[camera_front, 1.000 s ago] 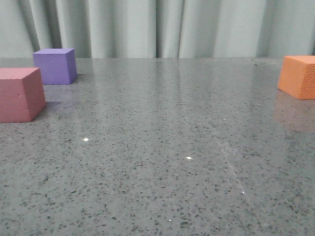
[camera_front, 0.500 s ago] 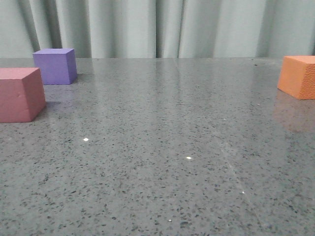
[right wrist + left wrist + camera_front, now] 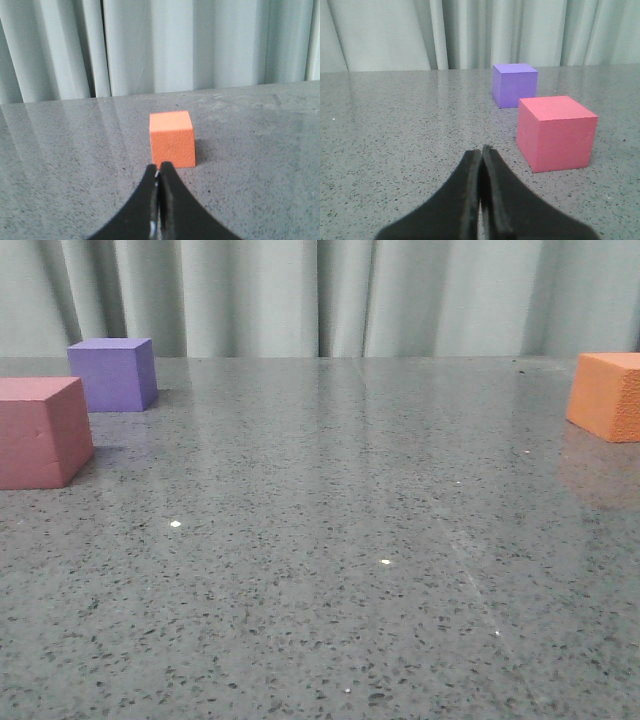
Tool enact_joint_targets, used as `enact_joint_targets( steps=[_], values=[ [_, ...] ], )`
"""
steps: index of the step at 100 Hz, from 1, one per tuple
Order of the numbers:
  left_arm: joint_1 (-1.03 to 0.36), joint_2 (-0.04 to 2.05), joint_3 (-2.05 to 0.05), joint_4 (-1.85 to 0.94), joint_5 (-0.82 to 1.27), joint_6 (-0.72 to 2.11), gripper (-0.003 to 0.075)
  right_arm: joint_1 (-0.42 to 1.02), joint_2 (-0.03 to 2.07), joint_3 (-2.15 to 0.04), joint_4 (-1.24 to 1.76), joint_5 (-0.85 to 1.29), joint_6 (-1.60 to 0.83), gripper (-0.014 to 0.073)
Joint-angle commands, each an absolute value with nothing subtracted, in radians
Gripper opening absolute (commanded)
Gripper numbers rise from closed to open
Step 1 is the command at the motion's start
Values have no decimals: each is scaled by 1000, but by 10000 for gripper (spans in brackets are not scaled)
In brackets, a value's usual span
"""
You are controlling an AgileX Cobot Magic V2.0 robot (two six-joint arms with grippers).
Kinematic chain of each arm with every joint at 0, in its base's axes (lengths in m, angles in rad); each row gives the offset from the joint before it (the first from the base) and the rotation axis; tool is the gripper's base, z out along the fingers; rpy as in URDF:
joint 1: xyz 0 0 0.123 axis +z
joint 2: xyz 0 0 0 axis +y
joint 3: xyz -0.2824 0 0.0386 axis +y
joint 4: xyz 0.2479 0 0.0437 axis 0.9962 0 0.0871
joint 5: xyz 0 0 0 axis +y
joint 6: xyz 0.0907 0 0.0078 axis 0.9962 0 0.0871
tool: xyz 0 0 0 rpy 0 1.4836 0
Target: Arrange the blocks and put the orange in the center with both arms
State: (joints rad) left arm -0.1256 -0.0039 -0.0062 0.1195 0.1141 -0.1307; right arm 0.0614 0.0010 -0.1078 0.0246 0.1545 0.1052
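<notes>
The orange cube (image 3: 609,395) stands at the table's far right edge of the front view; it also shows in the right wrist view (image 3: 171,138), just beyond my right gripper (image 3: 158,167), which is shut and empty. The pink-red cube (image 3: 40,430) stands at the left, and the purple cube (image 3: 113,373) stands behind it. In the left wrist view the pink-red cube (image 3: 556,132) and the purple cube (image 3: 514,84) stand ahead and to one side of my left gripper (image 3: 481,150), which is shut and empty. Neither gripper shows in the front view.
The cubes stand on a dark speckled stone table (image 3: 330,540). A pale pleated curtain (image 3: 320,295) hangs behind its far edge.
The whole front view has shifted very slightly; the orange cube sits a few pixels further right. My right gripper has risen a little; nothing else has moved.
</notes>
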Motion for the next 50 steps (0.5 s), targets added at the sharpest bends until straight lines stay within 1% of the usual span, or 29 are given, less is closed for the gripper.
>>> enact_joint_targets(
  steps=[1, 11, 25, 37, 50],
  values=[
    [-133, -37, 49, 111, 30, -137, -19, 56, 74, -275, 26, 233, 99, -67],
    [-133, -37, 49, 111, 30, -137, -19, 56, 203, -446, 26, 410, 99, -67],
    [-133, -37, 49, 111, 30, -137, -19, 56, 429, -680, 26, 573, 99, -67],
    [-133, -37, 49, 111, 30, -137, -19, 56, 622, -834, 26, 593, 99, -67],
    [-133, -37, 49, 111, 30, -137, -19, 56, 779, -906, 26, 553, 99, -67]
  ],
)
